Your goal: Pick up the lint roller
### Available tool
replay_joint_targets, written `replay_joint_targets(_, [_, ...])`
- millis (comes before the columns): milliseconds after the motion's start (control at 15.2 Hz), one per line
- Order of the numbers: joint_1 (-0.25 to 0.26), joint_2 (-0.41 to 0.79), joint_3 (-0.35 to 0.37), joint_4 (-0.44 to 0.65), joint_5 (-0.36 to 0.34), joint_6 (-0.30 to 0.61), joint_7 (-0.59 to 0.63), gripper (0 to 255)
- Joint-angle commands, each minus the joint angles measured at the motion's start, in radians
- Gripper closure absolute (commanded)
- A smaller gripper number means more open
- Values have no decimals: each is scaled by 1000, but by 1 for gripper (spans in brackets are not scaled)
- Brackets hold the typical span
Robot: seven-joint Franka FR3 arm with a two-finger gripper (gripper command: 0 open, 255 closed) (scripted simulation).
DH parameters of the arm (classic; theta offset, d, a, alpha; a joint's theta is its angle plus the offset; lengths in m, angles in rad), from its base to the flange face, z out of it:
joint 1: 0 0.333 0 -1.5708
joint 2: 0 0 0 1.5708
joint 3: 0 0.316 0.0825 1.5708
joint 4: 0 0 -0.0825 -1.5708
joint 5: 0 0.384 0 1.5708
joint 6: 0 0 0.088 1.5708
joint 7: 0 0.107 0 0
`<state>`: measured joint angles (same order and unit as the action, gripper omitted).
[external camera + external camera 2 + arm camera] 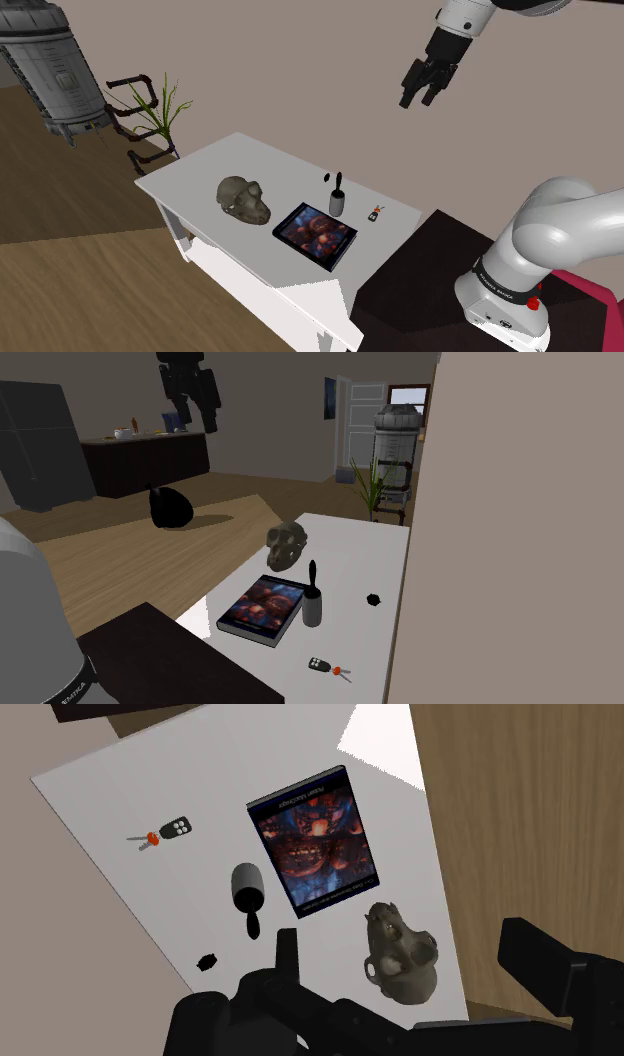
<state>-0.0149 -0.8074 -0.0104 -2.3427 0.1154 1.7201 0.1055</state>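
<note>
Hovering spread claw (419,100) above lint roller (337,199).

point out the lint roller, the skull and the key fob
lint roller (337,206), shoulder view, on its lower roll part
skull (243,197), shoulder view, on the top of its dome
key fob (180,827), wrist view, on the black fob body

The arm (565,225) is fat, round and white. A dark ring (500,283) with tiny white letters goes around its bottom part, with a small red dot (534,303) near it. The gripper (419,100) is all black.
</note>
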Motion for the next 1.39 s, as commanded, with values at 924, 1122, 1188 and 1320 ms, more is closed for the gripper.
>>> replay_joint_targets(924, [15, 175, -104, -355, 32, 617, -198, 0])
replay_joint_targets(1122, [40, 273, -141, -384, 65, 763, -260, 0])
replay_joint_targets(1188, [52, 311, -157, -390, 80, 812, -285, 0])
replay_joint_targets(1320, [86, 391, -193, -393, 125, 907, -344, 0])
